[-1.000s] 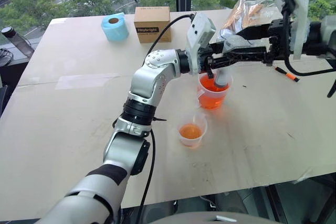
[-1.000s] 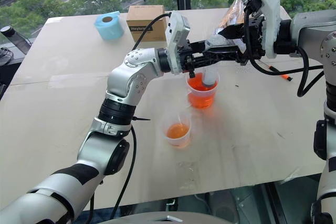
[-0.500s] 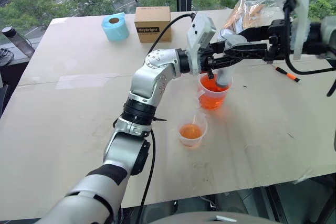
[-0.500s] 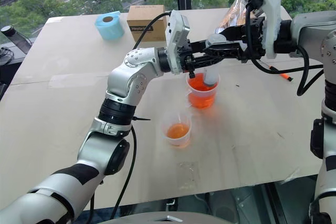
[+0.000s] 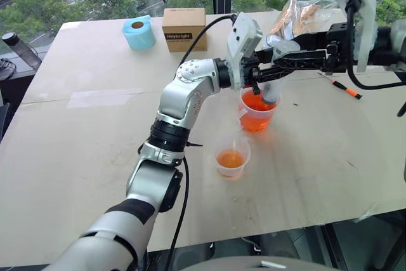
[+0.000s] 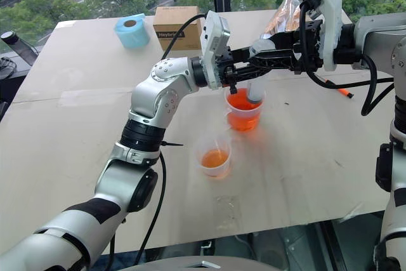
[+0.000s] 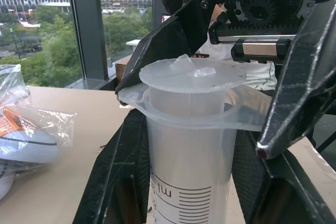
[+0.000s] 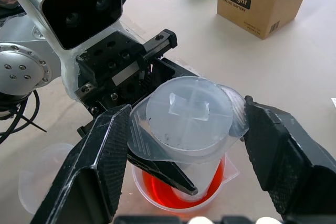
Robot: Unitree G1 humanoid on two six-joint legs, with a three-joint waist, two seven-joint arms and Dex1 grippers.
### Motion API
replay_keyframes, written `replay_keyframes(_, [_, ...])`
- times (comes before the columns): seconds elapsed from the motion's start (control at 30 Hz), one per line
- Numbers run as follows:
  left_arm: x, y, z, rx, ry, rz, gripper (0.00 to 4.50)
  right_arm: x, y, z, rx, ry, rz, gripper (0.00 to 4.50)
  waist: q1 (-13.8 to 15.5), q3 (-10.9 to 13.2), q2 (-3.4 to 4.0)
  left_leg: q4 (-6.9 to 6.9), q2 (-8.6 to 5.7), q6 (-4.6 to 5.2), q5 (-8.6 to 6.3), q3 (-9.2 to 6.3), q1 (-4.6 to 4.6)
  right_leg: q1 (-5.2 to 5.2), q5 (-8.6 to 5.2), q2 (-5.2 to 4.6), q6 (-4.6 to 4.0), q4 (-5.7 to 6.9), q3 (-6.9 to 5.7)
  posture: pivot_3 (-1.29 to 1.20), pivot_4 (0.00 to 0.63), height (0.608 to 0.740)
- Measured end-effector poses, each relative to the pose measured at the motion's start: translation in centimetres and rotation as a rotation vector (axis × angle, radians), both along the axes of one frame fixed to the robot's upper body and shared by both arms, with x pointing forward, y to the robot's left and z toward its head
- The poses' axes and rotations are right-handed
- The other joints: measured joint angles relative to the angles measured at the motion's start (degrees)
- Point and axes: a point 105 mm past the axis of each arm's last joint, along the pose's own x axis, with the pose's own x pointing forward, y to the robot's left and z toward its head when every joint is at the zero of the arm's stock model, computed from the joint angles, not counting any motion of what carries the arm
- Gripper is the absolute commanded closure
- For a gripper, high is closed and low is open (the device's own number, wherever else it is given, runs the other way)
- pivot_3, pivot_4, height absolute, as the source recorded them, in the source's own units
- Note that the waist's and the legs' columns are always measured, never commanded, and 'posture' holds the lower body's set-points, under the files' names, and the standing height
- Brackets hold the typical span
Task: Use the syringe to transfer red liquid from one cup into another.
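syringe [image 6: 254,93]: upright, tip in the measuring cup [image 6: 243,117] of red liquid [image 6: 241,103] | left gripper [image 7: 186,145]: clenched on syringe barrel | right gripper [image 8: 184,129]: fingers spread either side of plunger top, apart from it | small cup [image 6: 214,155]: nearer table [image 6: 76,131] edge, some red liquid | box [image 6: 176,28], blue roll [image 6: 131,31]: far side

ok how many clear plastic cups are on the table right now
2. The measuring cup of red liquid sits under both grippers, the syringe standing in it; the smaller cup sits nearer the robot.
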Motion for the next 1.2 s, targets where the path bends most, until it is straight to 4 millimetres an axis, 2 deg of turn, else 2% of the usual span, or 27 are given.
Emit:
replay_keyframes(0.03, [-0.07,-0.03,-0.06,0.003,0.001,-0.007,3.01,-0.14,-0.02,0.15,0.002,-0.006,0.011,0.12,0.0,0.0,0.0,0.0,0.0,0.0,0.0,-0.01,0.0,0.0,0.0,0.0,0.0,0.0,0.0,0.0,0.15,0.74])
replay_keyframes(0.43, [0.0,0.08,-0.38,0.007,0.009,-0.004,3.01,-0.41,-0.15,0.63,0.003,-0.034,0.033,0.12,0.0,0.0,0.0,0.0,0.0,0.0,0.0,0.0,0.0,0.0,0.0,0.0,0.0,0.0,0.0,0.0,0.15,0.74])
replay_keyframes(0.53, [0.01,0.09,-0.39,0.007,0.01,-0.004,3.01,-0.51,-0.06,0.63,0.005,-0.031,0.044,0.93,0.0,0.0,0.0,0.0,0.0,0.0,0.0,0.0,0.0,0.0,0.0,0.0,0.0,0.0,0.0,0.0,0.15,0.74])
replay_keyframes(0.6, [0.01,0.09,-0.4,0.007,0.01,-0.004,3.01,-0.55,-0.03,0.63,0.007,-0.03,0.047,1.81,0.0,0.0,0.0,0.0,0.0,0.0,0.0,0.0,0.0,0.0,0.0,0.0,0.0,0.0,0.0,0.0,0.15,0.74])
replay_keyframes(1.2, [0.06,0.08,-0.48,0.009,0.013,-0.003,3.01,-0.58,-0.37,0.68,-0.017,-0.046,0.038,1.81,0.0,0.0,0.0,0.0,0.0,0.0,0.0,0.0,0.0,0.0,0.0,0.0,0.0,0.0,0.0,0.0,0.15,0.74])
